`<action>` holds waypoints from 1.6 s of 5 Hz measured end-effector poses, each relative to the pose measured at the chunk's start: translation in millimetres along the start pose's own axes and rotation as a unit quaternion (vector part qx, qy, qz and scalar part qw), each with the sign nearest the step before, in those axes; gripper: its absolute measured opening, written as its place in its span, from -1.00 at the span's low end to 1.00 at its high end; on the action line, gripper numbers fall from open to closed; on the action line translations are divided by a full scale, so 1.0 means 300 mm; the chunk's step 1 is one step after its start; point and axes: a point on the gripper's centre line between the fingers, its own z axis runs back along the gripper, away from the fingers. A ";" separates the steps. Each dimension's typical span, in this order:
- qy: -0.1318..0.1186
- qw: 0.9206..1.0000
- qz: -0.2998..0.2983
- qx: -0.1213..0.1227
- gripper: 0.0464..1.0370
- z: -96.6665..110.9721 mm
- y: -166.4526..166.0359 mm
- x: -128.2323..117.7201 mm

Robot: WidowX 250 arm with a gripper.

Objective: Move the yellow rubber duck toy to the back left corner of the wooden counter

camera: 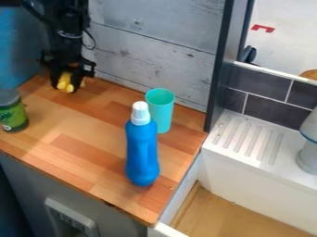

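Note:
The black gripper (66, 83) hangs at the upper left, low over the back of the wooden counter near the wall. Between its fingers is a yellow object (64, 82), and the gripper is shut on it. Right of the counter's middle a blue bottle (142, 148) with a white cap stands upright. Just behind it and slightly to the right is a turquoise cup (161, 110), its open top facing up. A green jar (12, 113) with a dark lid stands at the left edge, nearer the camera than the gripper.
The wooden counter (80, 139) ends at a front edge above a grey cabinet. A dark vertical post (221, 60) rises at its back right corner. Farther right are a white ridged drainboard (250, 139), a white and grey container (308, 150) and a low tiled wall (266, 90).

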 end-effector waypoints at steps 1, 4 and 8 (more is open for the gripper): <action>0.014 1.000 -0.009 0.000 0.04 -0.009 0.000 0.008; -0.020 0.999 -0.036 -0.015 0.94 0.026 -0.007 -0.037; -0.083 0.984 -0.157 -0.031 0.93 0.290 0.221 -0.333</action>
